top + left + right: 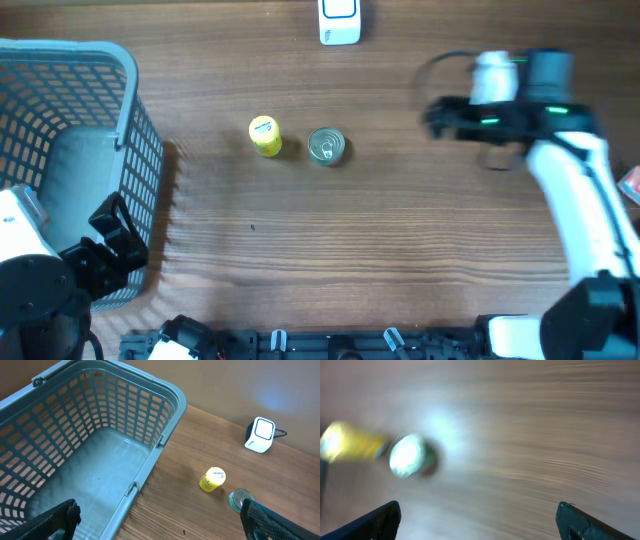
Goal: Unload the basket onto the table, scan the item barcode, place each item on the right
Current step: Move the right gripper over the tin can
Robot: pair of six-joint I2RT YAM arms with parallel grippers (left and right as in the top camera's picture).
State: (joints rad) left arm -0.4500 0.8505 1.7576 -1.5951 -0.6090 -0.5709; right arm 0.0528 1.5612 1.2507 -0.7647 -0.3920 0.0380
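Two items stand mid-table: a small yellow bottle [265, 136] [213, 479] [345, 442] and, just right of it, a tin can [327, 146] [239, 499] [409, 455] upright with its silver lid up. The white barcode scanner [340, 20] [260, 435] sits at the table's far edge. My right gripper [438, 118] [480, 525] hovers right of the can, open and empty, and its view is motion-blurred. My left gripper [120, 238] [160, 527] is at the near left over the basket's corner, open and empty.
A grey-blue plastic basket [130, 120] [165, 425] fills the left side of the table, nothing inside it. A red-and-white object [630, 183] peeks in at the right edge. Bare wood lies between the items and the front edge.
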